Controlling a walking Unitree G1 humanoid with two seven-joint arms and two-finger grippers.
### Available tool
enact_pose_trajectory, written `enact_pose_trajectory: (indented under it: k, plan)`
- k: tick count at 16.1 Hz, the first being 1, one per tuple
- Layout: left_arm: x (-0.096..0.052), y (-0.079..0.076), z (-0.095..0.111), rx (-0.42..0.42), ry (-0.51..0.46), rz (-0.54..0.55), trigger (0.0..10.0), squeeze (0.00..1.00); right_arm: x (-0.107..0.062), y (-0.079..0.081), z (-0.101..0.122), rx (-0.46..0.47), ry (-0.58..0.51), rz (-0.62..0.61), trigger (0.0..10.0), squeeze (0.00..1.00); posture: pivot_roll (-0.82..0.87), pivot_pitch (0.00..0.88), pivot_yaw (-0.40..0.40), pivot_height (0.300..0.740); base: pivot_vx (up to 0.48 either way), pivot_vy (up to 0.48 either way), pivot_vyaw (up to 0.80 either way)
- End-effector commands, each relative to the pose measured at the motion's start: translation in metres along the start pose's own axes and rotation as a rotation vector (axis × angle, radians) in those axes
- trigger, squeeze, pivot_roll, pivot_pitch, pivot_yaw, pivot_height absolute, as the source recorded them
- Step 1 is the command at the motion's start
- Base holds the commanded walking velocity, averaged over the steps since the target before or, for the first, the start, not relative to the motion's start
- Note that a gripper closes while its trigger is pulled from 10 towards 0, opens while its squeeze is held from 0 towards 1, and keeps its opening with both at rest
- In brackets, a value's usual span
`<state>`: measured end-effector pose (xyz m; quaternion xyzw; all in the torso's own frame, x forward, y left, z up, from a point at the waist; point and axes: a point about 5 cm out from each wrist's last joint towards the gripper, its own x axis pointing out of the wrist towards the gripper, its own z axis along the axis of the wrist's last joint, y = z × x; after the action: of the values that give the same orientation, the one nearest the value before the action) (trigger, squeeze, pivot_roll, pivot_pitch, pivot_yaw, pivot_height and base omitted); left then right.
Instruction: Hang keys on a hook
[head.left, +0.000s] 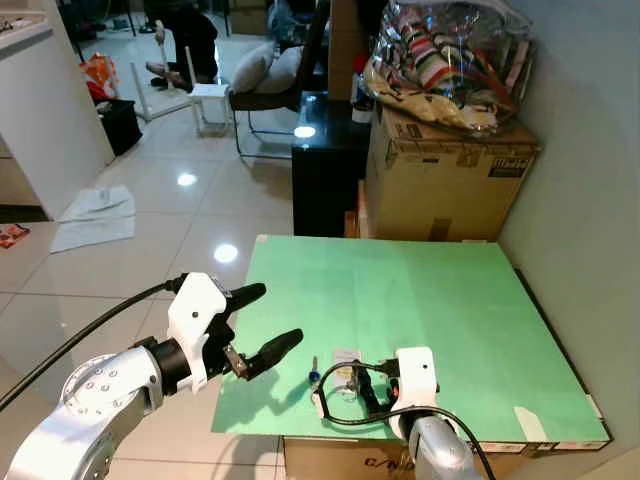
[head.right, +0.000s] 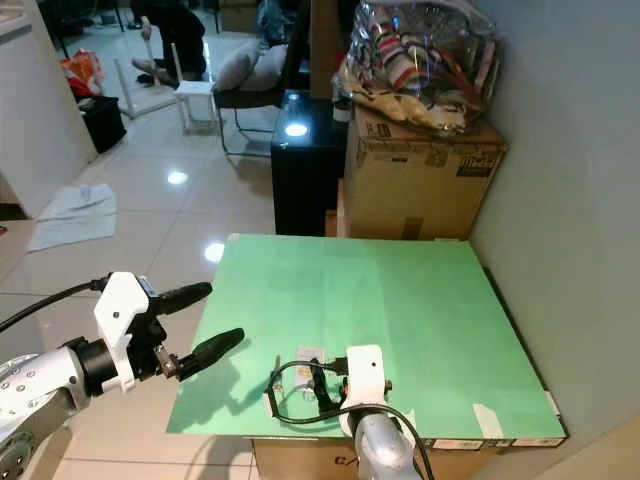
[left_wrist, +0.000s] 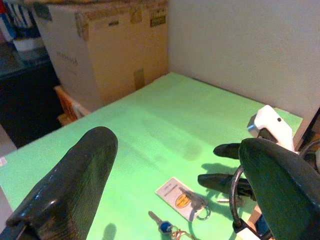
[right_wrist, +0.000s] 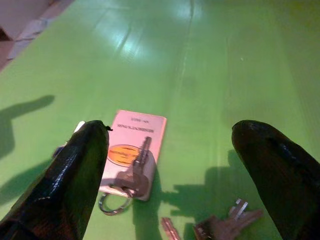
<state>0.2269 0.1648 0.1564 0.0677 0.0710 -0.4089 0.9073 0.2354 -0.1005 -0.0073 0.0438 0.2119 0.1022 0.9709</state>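
Note:
A bunch of keys (right_wrist: 134, 169) with a white tag (right_wrist: 134, 140) and a blue-headed key (left_wrist: 164, 226) lies on the green table (head.left: 430, 300) near its front edge. More loose keys (right_wrist: 226, 224) lie close by. My right gripper (head.left: 366, 384) hovers low over the table just right of the tag (head.left: 346, 358), open, with the keys between and ahead of its fingers (right_wrist: 80, 170). My left gripper (head.left: 274, 316) is open in the air at the table's front left edge, apart from the keys.
A cardboard box (head.left: 445, 180) with a plastic bag (head.left: 450, 60) on top stands behind the table, next to a black cabinet (head.left: 325, 170). A grey wall (head.left: 590, 200) runs along the right. A cloth (head.left: 95, 215) lies on the tiled floor; a person (head.left: 185, 40) sits far back.

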Motion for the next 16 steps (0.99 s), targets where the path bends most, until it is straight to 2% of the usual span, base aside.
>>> enact_pose_trajectory:
  k: [1,6,10,13,16]
  plan:
    - [-0.001,0.001,0.007,0.016,-0.012,-0.008,10.0,0.0,-0.001,0.009,-0.003,-0.006,0.0,0.008,10.0,1.0,0.07,0.055,0.02,0.74,0.0,0.0,0.0]
    - [0.002,0.001,0.008,0.005,-0.009,-0.008,10.0,0.0,0.0,0.013,-0.01,-0.027,0.042,0.041,10.0,1.0,0.06,0.052,0.025,0.74,0.0,0.0,0.0]
    - [0.004,0.001,0.008,0.005,-0.013,-0.006,10.0,0.0,-0.013,-0.004,-0.017,-0.161,0.082,0.028,10.0,1.0,0.04,0.048,0.021,0.74,0.0,0.0,0.0]
    - [0.015,-0.008,0.004,0.007,-0.023,-0.036,10.0,0.0,-0.02,-0.016,-0.022,-0.146,0.088,0.028,10.0,1.0,0.0,0.045,0.023,0.74,0.0,0.0,0.0]
    - [0.02,-0.011,0.003,0.004,-0.03,-0.049,10.0,0.0,-0.02,-0.006,-0.01,-0.17,0.014,0.099,10.0,1.0,-0.01,0.044,0.027,0.74,0.0,0.0,0.0]
